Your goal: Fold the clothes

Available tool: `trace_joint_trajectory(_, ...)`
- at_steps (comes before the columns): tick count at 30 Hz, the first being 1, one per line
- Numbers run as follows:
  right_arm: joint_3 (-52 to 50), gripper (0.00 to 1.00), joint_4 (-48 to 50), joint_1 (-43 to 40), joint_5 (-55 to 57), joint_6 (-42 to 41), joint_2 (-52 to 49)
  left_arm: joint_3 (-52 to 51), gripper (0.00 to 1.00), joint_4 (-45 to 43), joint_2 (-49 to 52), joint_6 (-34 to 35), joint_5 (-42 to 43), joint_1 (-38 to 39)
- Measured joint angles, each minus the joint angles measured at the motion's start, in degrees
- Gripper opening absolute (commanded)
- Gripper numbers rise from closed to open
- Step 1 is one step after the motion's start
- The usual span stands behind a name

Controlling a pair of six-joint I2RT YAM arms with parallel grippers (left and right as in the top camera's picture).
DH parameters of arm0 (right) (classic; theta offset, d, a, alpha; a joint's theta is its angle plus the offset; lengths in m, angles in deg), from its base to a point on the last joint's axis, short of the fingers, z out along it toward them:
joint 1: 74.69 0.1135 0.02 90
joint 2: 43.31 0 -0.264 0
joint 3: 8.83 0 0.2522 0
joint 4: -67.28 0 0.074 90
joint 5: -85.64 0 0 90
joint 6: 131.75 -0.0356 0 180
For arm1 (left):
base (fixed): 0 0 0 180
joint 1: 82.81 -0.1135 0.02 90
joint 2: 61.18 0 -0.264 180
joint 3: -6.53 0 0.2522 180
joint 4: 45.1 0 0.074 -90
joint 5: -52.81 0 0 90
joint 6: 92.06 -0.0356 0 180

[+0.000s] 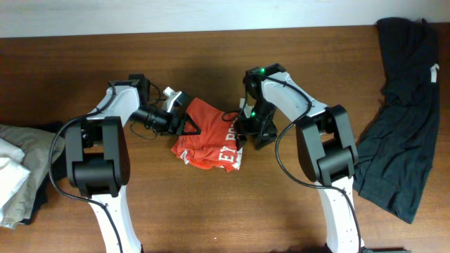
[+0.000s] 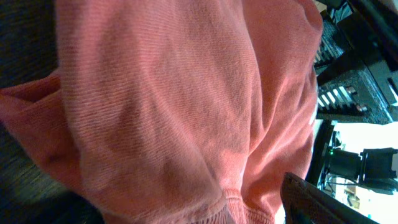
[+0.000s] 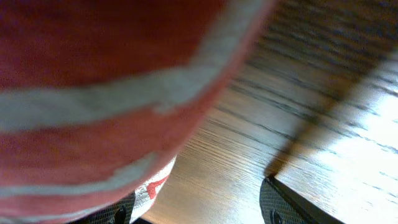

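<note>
The red-orange T-shirt with white lettering lies bunched in a small heap mid-table. My left gripper is at its left edge with its jaws spread. In the left wrist view the shirt fabric fills the frame and only one dark finger shows at lower right. My right gripper is at the shirt's right edge, open. In the right wrist view its fingertips stand wide apart over bare wood, and the shirt's lettered edge drapes over the left one.
A black garment is spread along the table's right side. At the left edge lies a pile of khaki and white clothes. The brown wooden table runs to a pale wall at the back.
</note>
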Motion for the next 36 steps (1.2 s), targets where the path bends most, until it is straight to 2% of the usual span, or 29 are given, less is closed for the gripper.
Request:
trace_joint_trajectory(5, 0.0, 0.73, 3.4, 3.2, -0.8, -0.1, 0.7, 0.3, 0.8, 0.4, 0.2, 0.0, -0.9, 0.4)
trace_joint_trajectory(6, 0.0, 0.73, 3.5, 3.4, -0.9, -0.1, 0.7, 0.4, 0.66, 0.4, 0.2, 0.0, -1.1, 1.0)
trace_joint_trajectory(7, 0.0, 0.73, 3.6, 3.5, -0.9, -0.2, 0.7, 0.5, 0.38, 0.4, 0.2, 0.0, -1.4, 1.7)
trace_joint_trajectory(8, 0.0, 0.73, 3.6, 3.5, -0.9, -0.1, 0.7, 0.6, 0.16, 0.2, 0.2, 0.0, -2.4, 2.5)
trace_joint_trajectory(9, 0.0, 0.73, 3.6, 3.5, -0.9, -0.1, 0.7, 0.7, 0.06, -0.2, 1.1, 0.1, -3.6, 3.5)
trace_joint_trajectory(11, 0.0, 0.73, 3.6, 3.6, -0.9, -0.1, 0.7, 0.8, 0.0, 0.0, 2.1, 0.2, -2.9, 4.2)
trace_joint_trajectory(13, 0.0, 0.66, 3.6, 3.6, -0.9, -0.1, 0.7, 1.0, 0.0, 0.1, 2.5, 0.4, -2.3, 4.2)
trace_joint_trajectory(17, -0.2, 0.66, 4.1, 3.7, -1.2, 0.1, 0.7, 1.1, 0.0, -3.5, 3.2, 3.9, 0.1, 4.5)
trace_joint_trajectory(18, -0.2, 0.54, 4.2, 3.7, -1.3, 0.1, 0.7, 2.1, 0.0, -3.7, 3.6, 5.3, 0.1, 4.6)
trace_joint_trajectory(20, -0.2, 0.52, 4.9, 3.8, -1.4, -0.1, 0.7, 7.3, 0.0, -3.4, 5.2, 8.7, -1.7, 4.7)
trace_joint_trajectory(21, -0.2, 0.31, 5.2, 3.8, -1.3, 0.0, 0.7, 10.5, 0.0, -3.0, 5.7, 10.2, -3.8, 4.7)
trace_joint_trajectory(22, -0.2, 0.23, 5.6, 3.8, -1.3, 0.0, 0.7, 15.4, 0.0, -3.2, 5.9, 11.6, -5.7, 4.5)
trace_joint_trajectory(24, -0.2, 0.25, 6.5, 3.9, -1.3, 0.3, 0.7, 21.6, 0.0, -3.0, 5.9, 13.9, -8.7, 4.0)
trace_joint_trajectory(25, -0.2, 0.19, 6.9, 3.8, -1.3, 0.2, 0.7, 25.0, 0.0, -2.8, 5.8, 15.2, -10.4, 3.2)
trace_joint_trajectory(26, -0.2, 0.04, 7.3, 3.8, -1.3, 0.3, 0.7, 26.5, 0.0, -2.5, 5.7, 16.0, -11.1, 2.4)
trace_joint_trajectory(29, -0.2, 0.04, 9.8, 1.5, -1.4, -0.2, 0.7, 28.6, 0.0, -1.8, 5.7, 17.8, -12.1, -0.7)
trace_joint_trajectory(32, 0.9, 0.04, 10.1, -5.7, -1.4, -0.5, 0.7, 30.5, 0.0, -1.6, 5.7, 20.6, -12.5, -4.9)
trace_joint_trajectory(36, 1.0, 0.04, 10.1, -12.3, -1.3, -0.7, 0.7, 40.9, 0.0, 1.4, 4.6, 24.3, -15.7, -11.5)
